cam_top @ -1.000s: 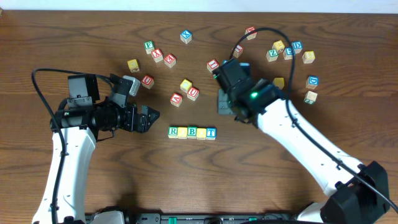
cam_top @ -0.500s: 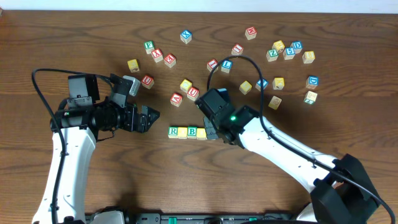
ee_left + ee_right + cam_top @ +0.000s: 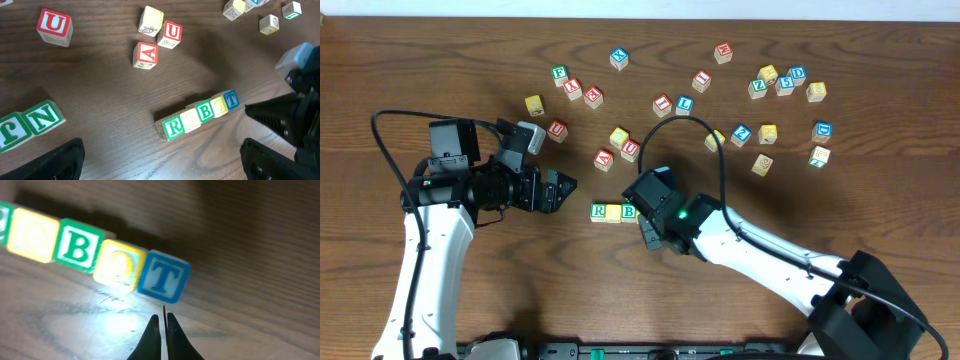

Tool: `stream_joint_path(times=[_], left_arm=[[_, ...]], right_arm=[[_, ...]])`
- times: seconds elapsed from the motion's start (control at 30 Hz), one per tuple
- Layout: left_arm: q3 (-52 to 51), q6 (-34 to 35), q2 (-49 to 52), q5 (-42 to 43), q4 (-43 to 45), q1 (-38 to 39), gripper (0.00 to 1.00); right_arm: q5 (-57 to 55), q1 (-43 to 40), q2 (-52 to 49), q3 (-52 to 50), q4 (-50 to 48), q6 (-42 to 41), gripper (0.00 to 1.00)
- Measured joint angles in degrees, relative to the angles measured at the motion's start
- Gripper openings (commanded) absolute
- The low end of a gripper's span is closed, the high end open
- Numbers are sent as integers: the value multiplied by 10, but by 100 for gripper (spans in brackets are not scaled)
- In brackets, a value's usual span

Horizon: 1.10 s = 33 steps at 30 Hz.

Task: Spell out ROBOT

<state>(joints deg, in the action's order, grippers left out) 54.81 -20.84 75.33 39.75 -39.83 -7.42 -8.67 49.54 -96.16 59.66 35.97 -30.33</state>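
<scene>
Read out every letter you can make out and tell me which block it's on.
"R", green: R cube, first in the row.
"B", green: B cube, third.
"T", blue: T cube, last.
"A", red: A cube, beyond the row.
"U", red: U cube near it.
"U", red: left U cube, apart.
"N", green: N cube, left edge.
Cut off: green edge cube.
Too pale: yellow second cube, yellow fourth cube.
Too small: distant cubes.

A robotics lab is being shown: a cabled left arm (image 3: 420,250) and right arm (image 3: 770,255) are being operated over a wooden table (image 3: 420,60).
</scene>
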Motion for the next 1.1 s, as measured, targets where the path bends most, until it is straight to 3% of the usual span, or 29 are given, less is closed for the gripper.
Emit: stream_joint_path(times=[1.1], left_arm=[[0, 0, 0, 0, 0, 0, 98]], right_arm=[[30, 48, -19, -6, -24, -27, 1]])
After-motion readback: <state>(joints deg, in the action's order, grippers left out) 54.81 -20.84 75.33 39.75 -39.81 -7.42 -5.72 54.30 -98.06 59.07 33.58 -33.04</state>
